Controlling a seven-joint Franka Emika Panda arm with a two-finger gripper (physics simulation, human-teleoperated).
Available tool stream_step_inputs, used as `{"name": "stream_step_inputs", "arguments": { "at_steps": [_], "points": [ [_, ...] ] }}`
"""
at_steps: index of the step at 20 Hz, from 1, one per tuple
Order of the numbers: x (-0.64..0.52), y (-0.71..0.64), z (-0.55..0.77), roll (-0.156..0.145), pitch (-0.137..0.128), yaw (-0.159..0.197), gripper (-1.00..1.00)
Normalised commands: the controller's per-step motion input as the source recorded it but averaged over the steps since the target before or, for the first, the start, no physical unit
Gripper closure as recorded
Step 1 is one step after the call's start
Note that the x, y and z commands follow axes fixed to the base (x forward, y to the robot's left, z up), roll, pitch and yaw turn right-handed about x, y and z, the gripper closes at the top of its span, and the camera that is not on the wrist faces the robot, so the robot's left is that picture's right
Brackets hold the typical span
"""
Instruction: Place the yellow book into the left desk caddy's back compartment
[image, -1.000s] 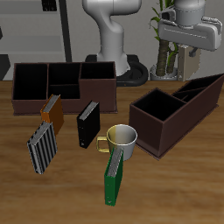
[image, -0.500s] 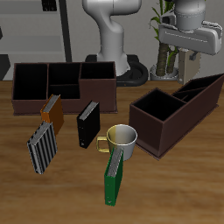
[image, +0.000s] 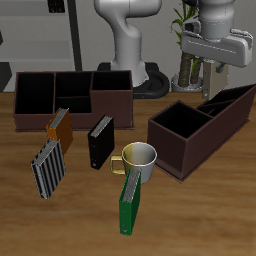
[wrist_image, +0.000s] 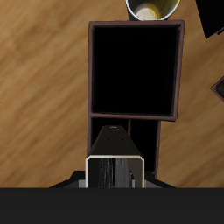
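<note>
The yellow book (image: 58, 126) stands tilted on the table just in front of the left desk caddy (image: 70, 95), a long, low reddish-brown box with black sections. My gripper (image: 222, 48) hangs high above the back of the other, diagonally turned caddy (image: 200, 125), far from the book. In the wrist view the fingers (wrist_image: 115, 166) appear pressed together, holding nothing, over that caddy's black compartment (wrist_image: 136, 70). The yellow book does not show in the wrist view.
A black book (image: 99, 142), a striped book (image: 47, 168) and a green book (image: 127, 205) stand on the table. A white mug (image: 139, 160), also in the wrist view (wrist_image: 154, 7), stands beside the diagonal caddy. A plant (image: 190, 55) stands at the back.
My gripper has shifted slightly sideways and a little lower above the diagonal caddy. Nothing on the table has moved.
</note>
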Motion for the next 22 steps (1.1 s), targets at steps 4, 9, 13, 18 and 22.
{"name": "stream_step_inputs", "arguments": {
  "at_steps": [4,9,13,18,22],
  "points": [
    [0.02,0.01,-0.10,0.010,0.020,-0.018,1.00],
    [0.06,0.04,-0.20,0.010,0.032,-0.006,1.00],
    [0.06,0.07,-0.13,0.011,0.016,0.002,1.00],
    [0.00,0.04,-0.19,-0.007,0.021,-0.012,1.00],
    [-0.02,0.05,-0.22,0.008,0.022,0.003,1.00]
  ]
}}
